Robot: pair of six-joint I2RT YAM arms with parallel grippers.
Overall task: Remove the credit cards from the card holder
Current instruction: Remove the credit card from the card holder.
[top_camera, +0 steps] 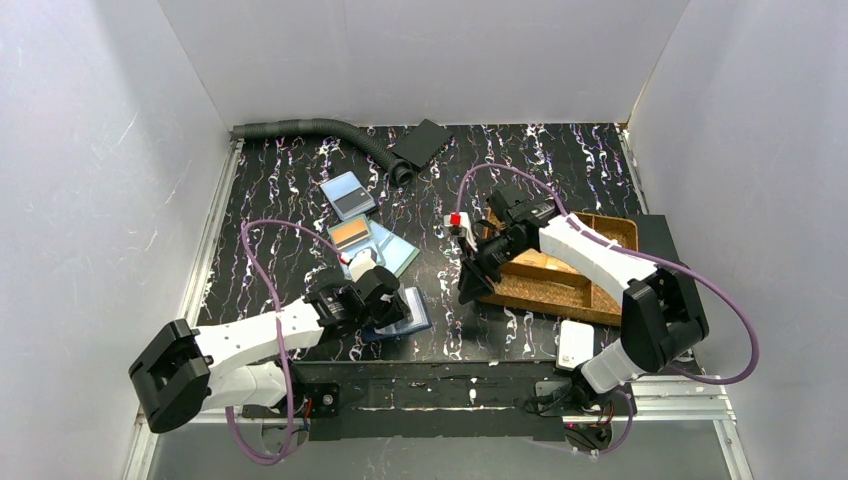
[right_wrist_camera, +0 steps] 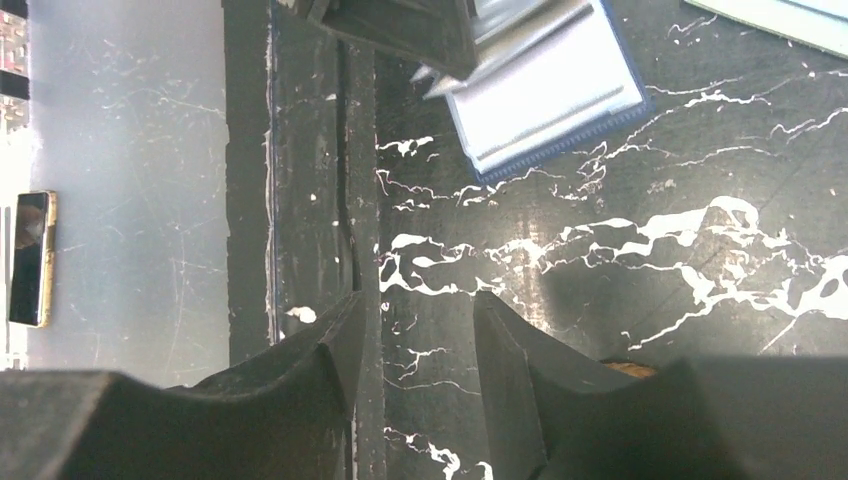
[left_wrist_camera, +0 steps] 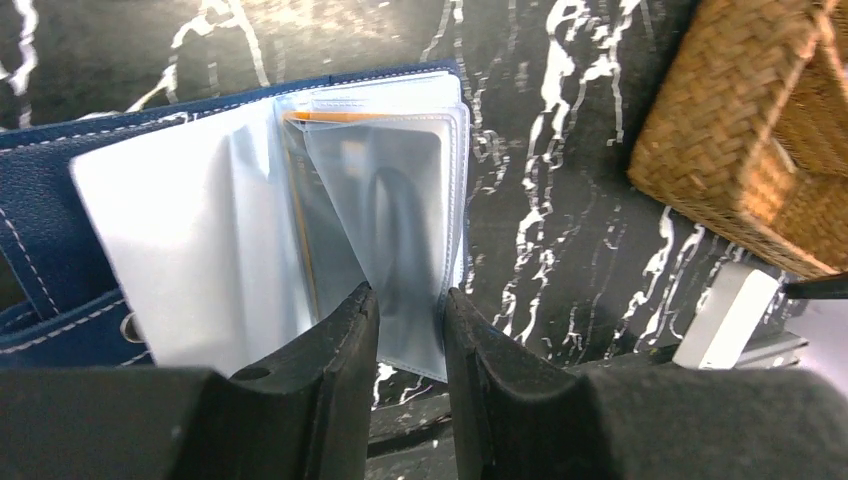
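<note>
here, left end effector (left_wrist_camera: 410, 300) nearly closed around card holder (left_wrist_camera: 180, 240) sleeve edge, grip unclear, right end effector (right_wrist_camera: 418, 310) half open, empty

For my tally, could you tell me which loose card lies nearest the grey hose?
The blue-grey card, lying apart; the orange card and teal card lie together farther from the hose.

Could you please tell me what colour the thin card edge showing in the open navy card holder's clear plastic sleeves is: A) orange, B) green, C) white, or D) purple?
A: the left wrist view shows a thin orange card edge along the top of the clear plastic sleeves in the open dark navy book-like card holder.
</note>
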